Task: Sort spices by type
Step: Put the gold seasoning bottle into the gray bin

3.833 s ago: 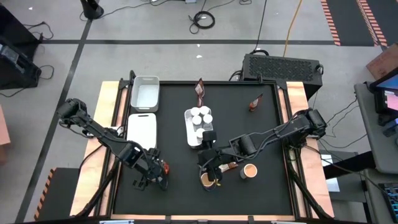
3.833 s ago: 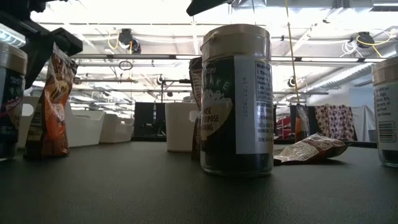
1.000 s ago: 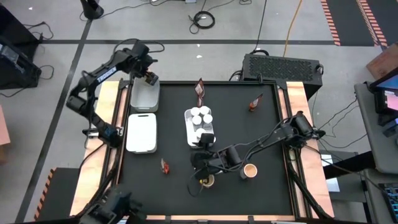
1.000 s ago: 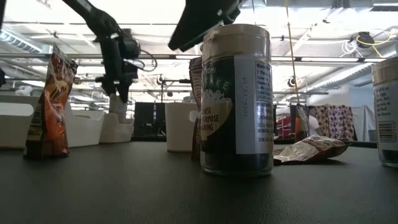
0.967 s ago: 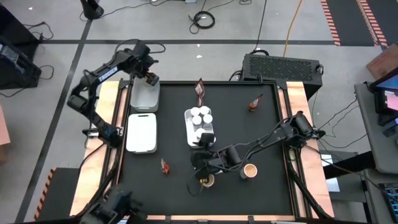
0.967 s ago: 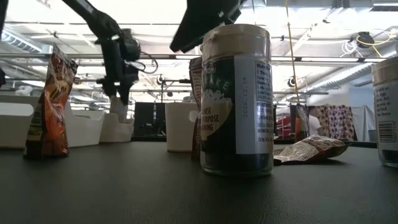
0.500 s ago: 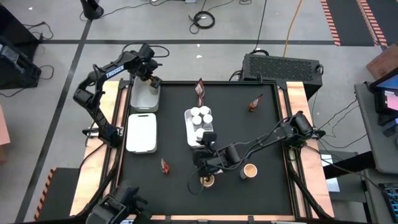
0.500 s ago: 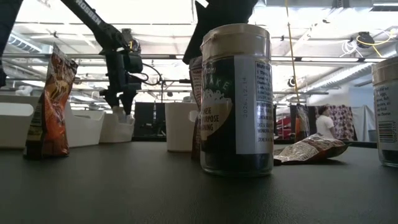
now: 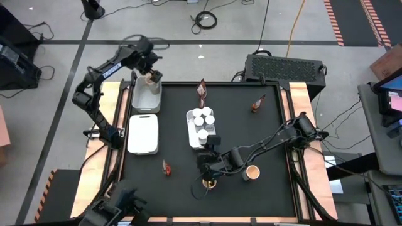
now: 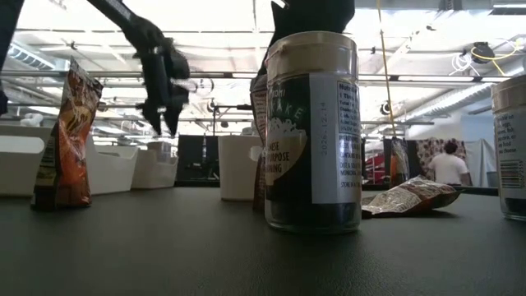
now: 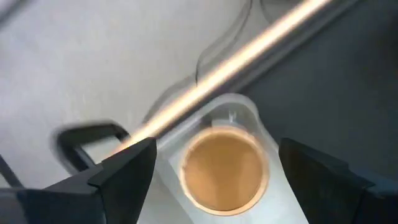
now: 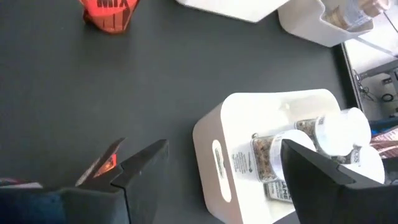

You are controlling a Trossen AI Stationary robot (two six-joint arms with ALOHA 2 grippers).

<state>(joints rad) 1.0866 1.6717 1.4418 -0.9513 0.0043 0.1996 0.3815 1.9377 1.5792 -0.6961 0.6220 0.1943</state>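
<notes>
My left gripper (image 9: 149, 71) hangs open over the far end of the far-left white tray (image 9: 146, 99). An orange-topped tub (image 11: 225, 169) stands in that tray's corner, below and between the fingers, which are clear of it. In the low view the left gripper (image 10: 167, 115) is above the trays. My right gripper (image 9: 208, 158) is open, low over the mat just near of the middle tray (image 12: 208, 134), which holds several white-capped jars (image 12: 283, 152). Two more tubs (image 9: 209, 182) (image 9: 252, 171) stand on the mat beside it.
An empty white tray (image 9: 142, 133) lies at the left. One red-brown packet (image 9: 166, 167) stands on the near-left mat; two others (image 9: 201, 91) (image 9: 256, 103) are near the far edge. A dark-labelled jar (image 10: 312, 131) fills the low view. A person (image 10: 449, 168) stands far behind the table.
My left gripper lowered the orange-topped tub into the far end of the far-left tray, let it go and rose; the tub stays standing in the tray. My right gripper shifted slightly toward the tray of jars.
</notes>
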